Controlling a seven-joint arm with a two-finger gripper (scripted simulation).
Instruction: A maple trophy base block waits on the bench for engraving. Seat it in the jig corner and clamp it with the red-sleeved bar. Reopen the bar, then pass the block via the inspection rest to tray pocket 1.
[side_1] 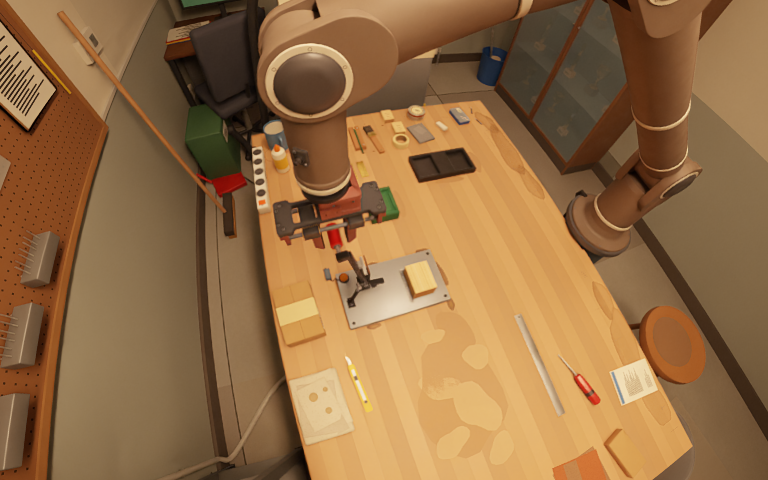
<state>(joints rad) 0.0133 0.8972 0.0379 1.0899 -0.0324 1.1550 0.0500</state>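
The red-sleeved bar (pixel 335 235) of the toggle clamp (pixel 357 275) stands raised at the left end of the grey jig plate (pixel 392 289). My gripper (pixel 334 238) hangs over the bar's red sleeve, open and holding nothing. The maple block (pixel 420 278) sits on the right part of the jig plate, apart from the clamp. The black tray (pixel 442 164) with two pockets lies farther back on the bench. The tan inspection rest (pixel 298 312) lies to the left of the jig plate.
A green box (pixel 389 202) sits right behind my gripper. A power strip (pixel 260 179), glue bottle (pixel 280 158) and cup (pixel 274 133) line the left rear edge. A steel ruler (pixel 538 364), red screwdriver (pixel 582 384) and yellow knife (pixel 358 384) lie toward the front.
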